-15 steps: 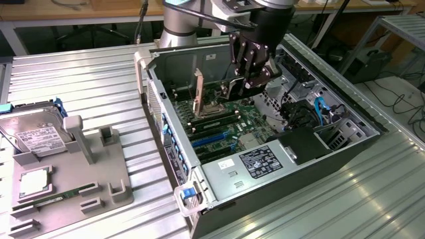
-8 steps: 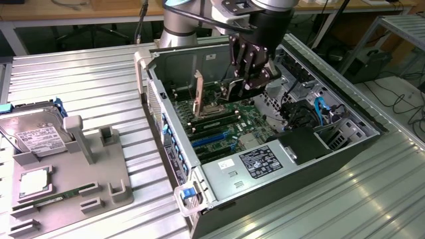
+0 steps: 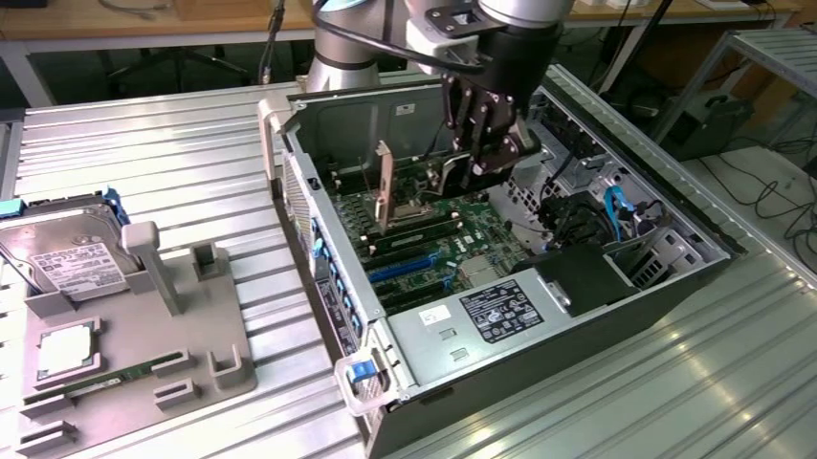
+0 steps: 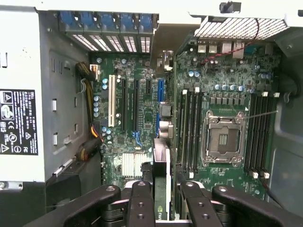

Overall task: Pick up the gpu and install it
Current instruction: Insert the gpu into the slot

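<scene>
Gpu (image 4: 162, 182): seen edge-on in wrist view, partly hidden betw. the fingers (image 4: 140, 203); lower end cut off by frame edge. Its connector edge and the slot under it can't be made out. In exterior view the gripper (image 3: 489, 153) covers part of the motherboard (image 3: 441, 225); arm cut off at top. PSU label (image 4: 18, 122) text too small to read. Hard drive (image 3: 64, 253) cut by exterior view's left edge.

Ribbed metal tabletop (image 3: 153, 153), wooden workbench (image 3: 128, 24) behind.

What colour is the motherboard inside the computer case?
Green, the motherboard shows best in the wrist view.
</scene>
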You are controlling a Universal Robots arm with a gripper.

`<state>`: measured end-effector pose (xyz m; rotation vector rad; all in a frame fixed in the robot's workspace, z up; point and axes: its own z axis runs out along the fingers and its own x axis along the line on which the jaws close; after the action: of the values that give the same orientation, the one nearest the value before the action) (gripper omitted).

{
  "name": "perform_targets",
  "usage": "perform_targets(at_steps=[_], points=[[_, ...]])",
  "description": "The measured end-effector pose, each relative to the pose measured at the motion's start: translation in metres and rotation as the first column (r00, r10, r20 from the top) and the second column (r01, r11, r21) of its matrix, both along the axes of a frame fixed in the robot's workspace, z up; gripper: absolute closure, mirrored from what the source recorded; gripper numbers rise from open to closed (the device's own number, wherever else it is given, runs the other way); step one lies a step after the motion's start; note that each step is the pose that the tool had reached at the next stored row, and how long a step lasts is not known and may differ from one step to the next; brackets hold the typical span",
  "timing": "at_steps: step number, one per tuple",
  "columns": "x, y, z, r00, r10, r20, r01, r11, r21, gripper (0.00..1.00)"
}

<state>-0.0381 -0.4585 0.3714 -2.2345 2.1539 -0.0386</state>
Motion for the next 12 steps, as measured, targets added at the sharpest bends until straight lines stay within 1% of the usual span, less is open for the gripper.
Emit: perform_targets(at_steps=[6, 7, 9, 12], points=[[0.0, 0.0, -0.0038, 0.9995, 0.0, 0.0307, 0.0, 1.0, 0.0001, 0.73], [0.0, 0.0, -0.0047, 0.9993, 0.0, 0.037, 0.0, 1.0, 0.0, 0.73], [0.0, 0.0, -0.006, 0.999, 0.0, 0.0454, 0.0, 1.0, 0.0001, 0.73], [0.0, 0.0, -0.0078, 0.9982, 0.0, 0.0601, 0.0, 1.0, 0.0, 0.73]])
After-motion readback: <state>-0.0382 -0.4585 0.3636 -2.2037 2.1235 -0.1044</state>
